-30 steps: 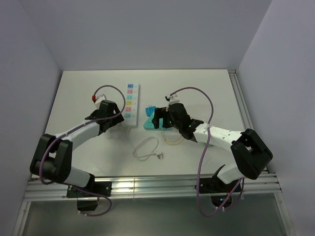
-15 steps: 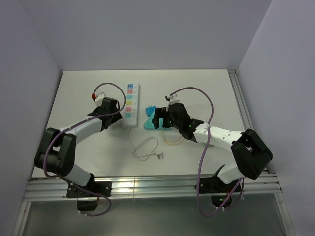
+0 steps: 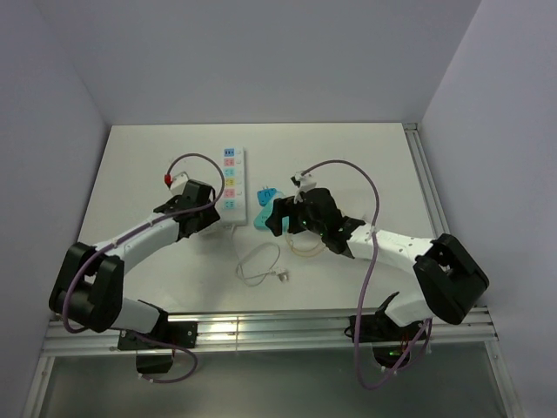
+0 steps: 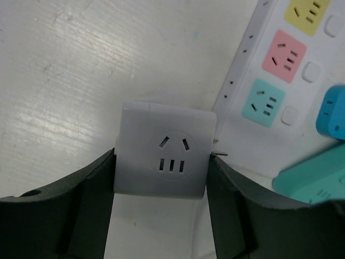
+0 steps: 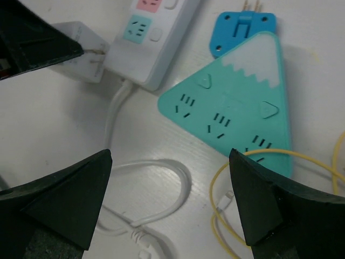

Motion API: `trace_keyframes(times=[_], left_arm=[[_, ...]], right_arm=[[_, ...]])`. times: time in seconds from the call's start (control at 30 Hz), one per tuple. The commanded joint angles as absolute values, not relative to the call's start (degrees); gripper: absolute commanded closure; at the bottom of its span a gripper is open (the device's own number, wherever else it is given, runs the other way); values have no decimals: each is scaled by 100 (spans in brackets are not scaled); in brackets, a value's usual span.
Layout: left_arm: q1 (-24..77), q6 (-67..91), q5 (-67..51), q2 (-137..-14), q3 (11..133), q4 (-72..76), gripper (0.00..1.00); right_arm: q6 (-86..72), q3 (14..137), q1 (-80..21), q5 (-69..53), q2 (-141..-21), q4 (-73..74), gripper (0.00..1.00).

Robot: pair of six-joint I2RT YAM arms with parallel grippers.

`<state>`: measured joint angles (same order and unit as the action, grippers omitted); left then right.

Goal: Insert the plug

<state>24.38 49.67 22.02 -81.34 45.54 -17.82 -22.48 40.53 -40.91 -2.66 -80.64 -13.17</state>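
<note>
near the table's (image 3: 348, 157) middle, the left gripper (image 4: 160, 178) clamps the one white plug (image 4: 167, 145) by its flat sides. its pins jut sideways toward the one strip (image 4: 280, 59) just beside it. the strip's long axis runs from far edge to near edge, and the left arm looks the nearer. the right gripper (image 5: 170, 162) hangs wide open over one teal adapter (image 5: 237, 108), one blue plug (image 5: 242, 29) at its far end. one white cable (image 5: 156, 183) and one yellow cable (image 5: 226, 189) loop toward the near edge.

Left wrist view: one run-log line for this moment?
phase: grasped, not inserted | left gripper: shut on white square plug adapter beside white power strip | right gripper: open over teal triangular socket block
</note>
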Motion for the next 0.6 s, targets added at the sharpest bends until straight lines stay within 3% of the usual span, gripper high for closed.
trace_keyframes(times=[0.0, 0.1, 0.33, 0.57], left_arm=[[2461, 4948, 1741, -7595, 4833, -2126, 73], [2461, 5018, 1461, -7252, 4974, -2188, 72], [2470, 5826, 678, -6803, 5150, -1741, 71], [2742, 6933, 1037, -7066, 5774, -2214, 73]], right_arm=[[-2162, 3894, -4157, -1098, -7700, -2090, 4], [-2617, 3753, -4201, -960, -7577, -2346, 0], [-4112, 3480, -5061, 957, -7119, -2830, 0], [-5299, 3725, -5256, 1818, -7663, -3149, 0]])
